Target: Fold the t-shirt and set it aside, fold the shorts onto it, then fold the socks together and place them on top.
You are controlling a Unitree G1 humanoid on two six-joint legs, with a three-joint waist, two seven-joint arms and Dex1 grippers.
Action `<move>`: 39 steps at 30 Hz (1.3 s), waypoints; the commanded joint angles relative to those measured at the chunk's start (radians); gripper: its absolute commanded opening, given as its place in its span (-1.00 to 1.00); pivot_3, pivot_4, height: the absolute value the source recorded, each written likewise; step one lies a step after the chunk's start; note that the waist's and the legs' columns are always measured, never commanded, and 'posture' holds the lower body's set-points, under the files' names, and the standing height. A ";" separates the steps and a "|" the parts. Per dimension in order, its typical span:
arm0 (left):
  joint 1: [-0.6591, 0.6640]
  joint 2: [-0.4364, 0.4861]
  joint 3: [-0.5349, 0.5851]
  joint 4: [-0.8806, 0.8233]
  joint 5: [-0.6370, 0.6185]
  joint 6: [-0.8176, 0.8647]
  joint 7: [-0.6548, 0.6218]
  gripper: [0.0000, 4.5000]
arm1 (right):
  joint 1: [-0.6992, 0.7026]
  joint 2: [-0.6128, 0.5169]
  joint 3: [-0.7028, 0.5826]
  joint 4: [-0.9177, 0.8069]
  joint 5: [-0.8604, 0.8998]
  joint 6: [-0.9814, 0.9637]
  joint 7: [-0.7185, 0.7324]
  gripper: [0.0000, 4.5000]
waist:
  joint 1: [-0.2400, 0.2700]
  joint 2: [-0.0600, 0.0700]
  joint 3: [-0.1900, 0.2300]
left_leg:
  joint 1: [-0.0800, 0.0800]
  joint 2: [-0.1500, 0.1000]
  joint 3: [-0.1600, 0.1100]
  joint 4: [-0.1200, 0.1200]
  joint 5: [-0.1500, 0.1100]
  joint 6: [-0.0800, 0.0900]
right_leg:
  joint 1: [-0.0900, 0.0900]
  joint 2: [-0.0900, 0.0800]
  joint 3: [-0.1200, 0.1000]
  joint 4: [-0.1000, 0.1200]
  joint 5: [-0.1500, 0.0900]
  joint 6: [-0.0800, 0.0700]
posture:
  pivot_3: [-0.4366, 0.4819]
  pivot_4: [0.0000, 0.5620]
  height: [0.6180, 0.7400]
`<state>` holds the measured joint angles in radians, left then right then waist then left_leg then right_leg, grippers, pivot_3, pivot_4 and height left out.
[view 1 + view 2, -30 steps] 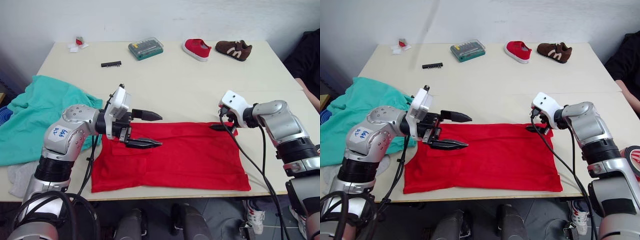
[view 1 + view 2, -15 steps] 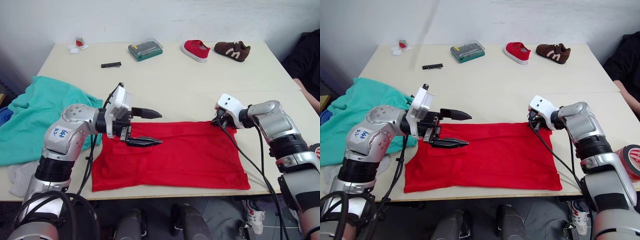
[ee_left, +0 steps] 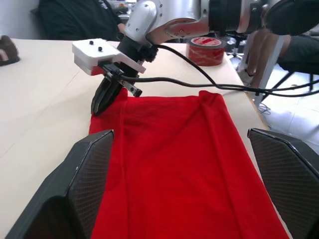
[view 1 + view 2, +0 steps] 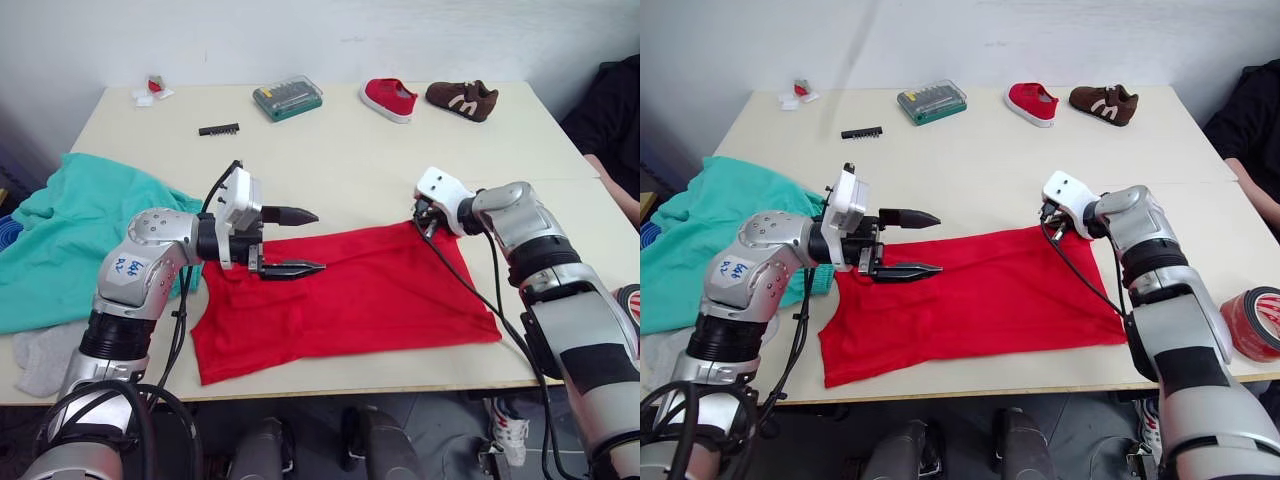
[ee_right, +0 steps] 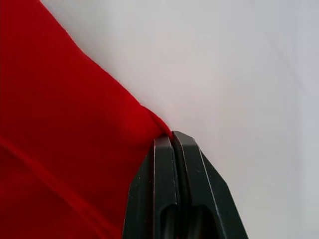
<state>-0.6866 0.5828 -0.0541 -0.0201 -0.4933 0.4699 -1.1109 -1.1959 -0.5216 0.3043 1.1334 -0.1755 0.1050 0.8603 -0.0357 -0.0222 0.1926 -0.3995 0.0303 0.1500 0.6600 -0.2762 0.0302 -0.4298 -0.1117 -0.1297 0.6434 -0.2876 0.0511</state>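
At the far left, the large teal-green fabric shorts (image 4: 75, 235) lay bunched over the table's left edge, untouched, with a light grey knit sock (image 4: 40, 352) poking out at the near-left corner. Next along, the left gripper (image 4: 290, 241) hovered well above the left end of the bright red cotton t-shirt (image 4: 345, 300), its two black fingers spread wide with nothing between them, much as it had been a second earlier. The change was at the other end: the right gripper (image 4: 1048, 222) had slid in from the right and away from the robot, and its fingers (image 5: 175, 164) were now pressed tight together, pinching the shirt's far right corner. That corner had been dragged up and inward, so the cloth, flat and square a second before, now sat skewed on the pale wooden table (image 4: 340, 150), its far edge slanting and soft creases running toward the pinch. By my reading the first fold was only beginning, with one corner secured and the left side not yet gripped. The shirt lay in the near middle of the table, well apart from the red shoe (image 4: 390, 99) at the far edge.
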 commanded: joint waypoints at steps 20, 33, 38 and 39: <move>-0.182 0.051 -0.033 0.389 0.153 -0.147 -0.127 1.00 | 0.181 -0.156 -0.222 -0.524 0.060 0.136 -0.033 0.52 | 0.013 0.004 0.002 | -0.003 0.000 -0.002 0.002 0.000 0.000 | -0.001 0.000 -0.002 0.000 0.000 0.000 | -0.05 -0.47 1.00; -0.531 -0.038 -0.113 1.158 0.431 -0.508 -0.210 1.00 | 0.923 -0.106 -0.864 -1.916 0.412 1.508 -0.093 0.98 | 0.036 0.003 0.002 | -0.007 0.000 -0.005 0.004 -0.009 0.012 | -0.001 0.000 -0.005 -0.006 0.002 0.001 | -0.05 -0.47 1.00; -0.552 -0.078 -0.127 1.258 0.521 -0.570 -0.121 1.00 | 1.111 0.096 -0.961 -2.065 0.503 1.509 -0.192 0.98 | 0.035 0.003 0.002 | -0.008 0.000 -0.003 0.003 -0.009 0.012 | -0.003 0.000 -0.004 -0.006 0.002 0.001 | -0.05 -0.47 1.00; -0.554 -0.087 -0.126 1.272 0.535 -0.574 -0.100 1.00 | 1.149 0.153 -0.961 -2.090 0.526 1.509 -0.218 0.98 | 0.034 0.003 0.002 | -0.008 0.000 -0.003 0.003 -0.009 0.012 | -0.003 0.000 -0.004 -0.006 0.003 0.002 | -0.05 -0.47 1.00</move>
<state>-1.2097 0.4969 -0.1856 1.2415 0.0211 -0.0835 -1.2391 -0.0712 -0.4051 -0.6294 -0.8873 0.3112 1.6092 0.6766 -0.0019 -0.0191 0.1947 -0.4077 0.0298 0.1470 0.6629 -0.2853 0.0421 -0.4328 -0.1120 -0.1339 0.6369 -0.2848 0.0529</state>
